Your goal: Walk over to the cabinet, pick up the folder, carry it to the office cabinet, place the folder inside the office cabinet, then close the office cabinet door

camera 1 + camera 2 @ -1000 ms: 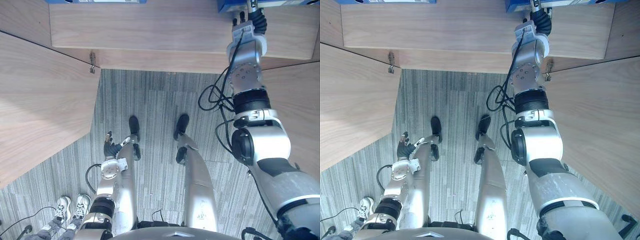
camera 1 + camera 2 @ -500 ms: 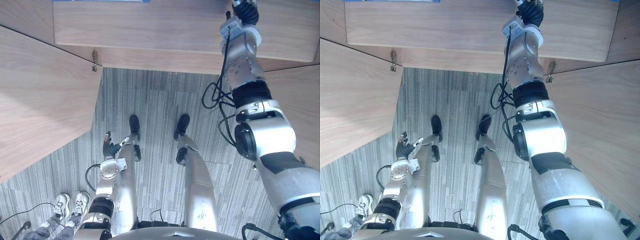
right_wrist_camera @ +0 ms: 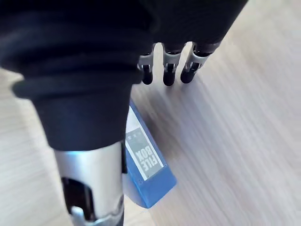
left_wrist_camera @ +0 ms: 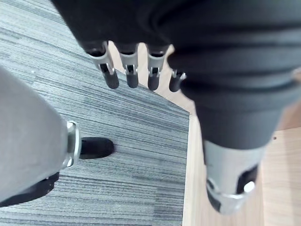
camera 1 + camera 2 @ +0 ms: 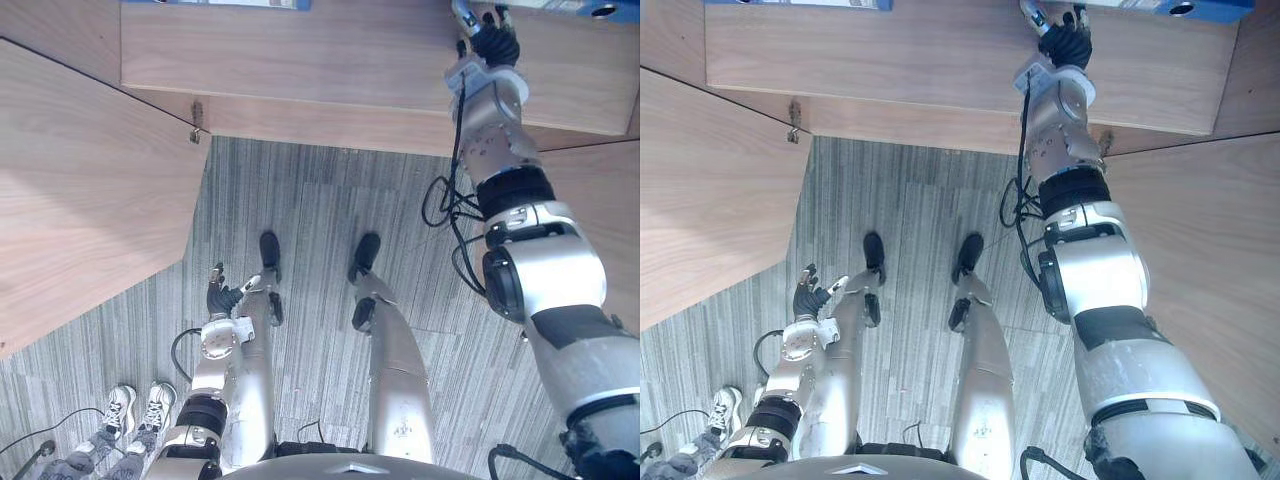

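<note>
Reaching up to the shelf [image 5: 300, 50] of the office cabinet, the right hand [image 5: 1065, 40] has its fingers [image 3: 164, 75] stretched out straight over bare wood and is clamped on nothing. The blue folder [image 3: 148, 165] lies flat on that shelf just beside the thumb; I cannot tell whether the two touch. So the placing looks done, and the step in hand is getting clear and shutting the door. To do it well, pull the right hand straight back along the shelf with the fingers kept flat, so that the thumb does not hook the folder's edge and drag it out. The left door [image 5: 80, 200] and the right door [image 5: 1200, 250] both stand swung wide, so push each one near its free edge, with a slow, steady sweep. The left hand [image 5: 220, 295] hangs low by the floor, its fingers [image 4: 131, 70] relaxed and empty.
</note>
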`<state>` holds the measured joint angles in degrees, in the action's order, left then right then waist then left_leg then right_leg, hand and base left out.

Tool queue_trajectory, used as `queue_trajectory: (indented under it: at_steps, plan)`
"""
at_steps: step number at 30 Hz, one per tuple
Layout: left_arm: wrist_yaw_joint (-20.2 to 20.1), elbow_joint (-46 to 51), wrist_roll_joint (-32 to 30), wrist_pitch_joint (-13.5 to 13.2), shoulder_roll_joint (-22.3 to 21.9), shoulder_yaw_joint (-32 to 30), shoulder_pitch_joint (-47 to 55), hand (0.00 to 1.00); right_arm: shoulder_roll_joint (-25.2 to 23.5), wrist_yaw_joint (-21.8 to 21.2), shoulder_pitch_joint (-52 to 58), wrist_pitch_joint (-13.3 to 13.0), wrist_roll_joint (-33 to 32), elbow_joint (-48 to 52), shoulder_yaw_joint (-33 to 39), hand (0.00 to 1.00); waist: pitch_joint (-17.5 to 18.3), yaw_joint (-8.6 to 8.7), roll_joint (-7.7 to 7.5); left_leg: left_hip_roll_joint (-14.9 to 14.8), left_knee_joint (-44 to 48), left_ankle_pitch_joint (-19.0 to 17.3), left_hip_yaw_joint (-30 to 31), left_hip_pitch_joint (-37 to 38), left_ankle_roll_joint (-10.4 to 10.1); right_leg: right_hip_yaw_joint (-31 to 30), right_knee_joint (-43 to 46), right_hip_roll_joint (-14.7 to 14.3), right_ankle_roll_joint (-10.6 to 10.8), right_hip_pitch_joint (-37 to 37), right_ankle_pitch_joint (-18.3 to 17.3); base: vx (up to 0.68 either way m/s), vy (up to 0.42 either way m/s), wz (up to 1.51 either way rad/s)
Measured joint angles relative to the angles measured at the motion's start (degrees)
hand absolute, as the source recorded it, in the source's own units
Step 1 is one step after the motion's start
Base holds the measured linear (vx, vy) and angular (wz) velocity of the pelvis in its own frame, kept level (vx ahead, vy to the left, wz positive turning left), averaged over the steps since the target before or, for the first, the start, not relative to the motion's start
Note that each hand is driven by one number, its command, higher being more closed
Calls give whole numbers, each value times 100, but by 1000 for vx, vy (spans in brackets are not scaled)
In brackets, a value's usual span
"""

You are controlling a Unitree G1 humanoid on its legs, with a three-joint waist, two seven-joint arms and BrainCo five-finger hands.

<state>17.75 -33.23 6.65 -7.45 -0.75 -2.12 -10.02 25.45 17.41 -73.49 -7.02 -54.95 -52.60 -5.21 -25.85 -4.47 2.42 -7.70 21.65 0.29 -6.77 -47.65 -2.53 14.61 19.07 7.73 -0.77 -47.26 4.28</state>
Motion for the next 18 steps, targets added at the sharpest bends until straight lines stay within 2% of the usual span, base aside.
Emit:
queue_trajectory:
  at_steps: [4, 10, 15, 18]
  plan:
    - [-83, -4, 3, 4, 26, -3, 0, 0, -22, -128, 381, -76, -394, 156, 270, 0, 1, -19, -1, 0, -30, 5, -42, 40, 4, -21, -4, 2, 1, 11, 0, 32, -15, -2]
    - [-158, -10, 5, 12, 12, -5, 3, 0, -302, -219, 1000, -330, -1153, 653, 759, 0, 50, 3, -5, -5, -100, 23, -118, 255, 7, -86, -54, -15, 4, 155, -2, 40, -27, -5]
    - [-190, -6, 108, 18, 17, -9, 21, 0, -479, -218, 1302, -459, -1384, 883, 1102, 0, 196, -12, -7, -3, -107, 22, -131, 294, 9, -95, -101, -19, 15, 201, 5, 0, 0, 0]
    - [-190, -7, 116, 38, 25, -10, 41, 0, -467, -201, 1467, -467, -1304, 1169, 1106, 0, 197, 0, -9, 2, -185, 33, -153, 395, 26, -99, -234, -33, 35, 319, 56, 0, 0, 0]
